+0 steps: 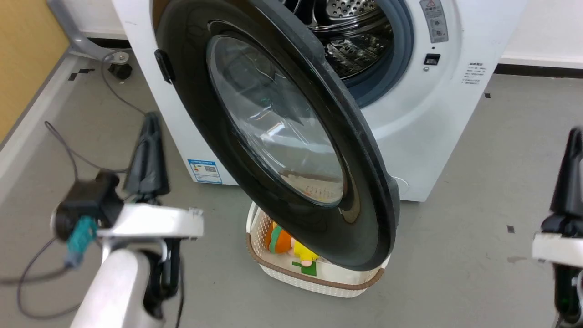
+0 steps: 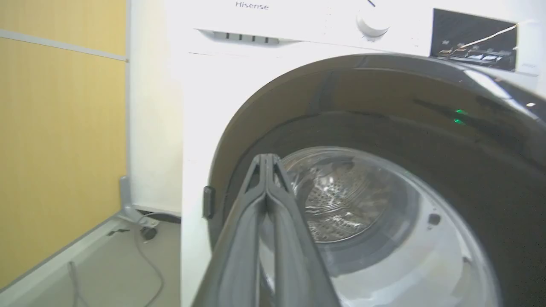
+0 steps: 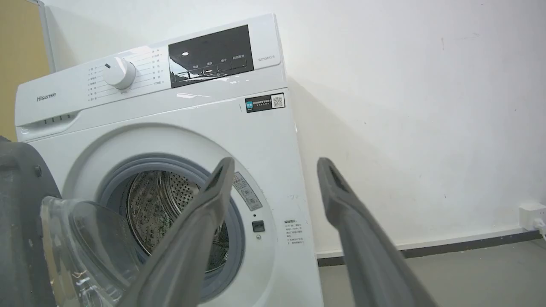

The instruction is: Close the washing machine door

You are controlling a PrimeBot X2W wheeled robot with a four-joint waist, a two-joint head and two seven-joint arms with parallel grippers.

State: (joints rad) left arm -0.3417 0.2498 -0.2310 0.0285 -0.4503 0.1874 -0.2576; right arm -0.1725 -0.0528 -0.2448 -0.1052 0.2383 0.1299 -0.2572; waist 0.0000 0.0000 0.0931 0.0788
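Landmark: the washing machine (image 1: 437,127), a white front-loader standing against the wall.

- The washing machine door (image 1: 282,136) is open. It is hinged on the machine's left edge as seen from the head and swung well out from the front panel at a slant. The steel drum (image 1: 350,27) and grey gasket (image 1: 403,45) are exposed behind it.
- Left gripper (image 1: 150,119): fingers pressed flat together, nothing held. It is in front of the machine's hinge-side lower corner, off the outer face of the door. The head view shows the machine's white panel between it and the door rim, so there is no contact. In the wrist view the tips point at the black ring just beside the glass bowl.
- Right gripper (image 3: 275,164): fingers spread wide, nothing between them. It is off the machine's latch side, well apart from the door.
- White basket (image 1: 291,278) on the floor in front of the machine, under the door's lower edge, with an orange-and-yellow soft toy (image 1: 284,241) inside.
- Grey cable (image 1: 114,91) on the floor beside the machine's hinge side.
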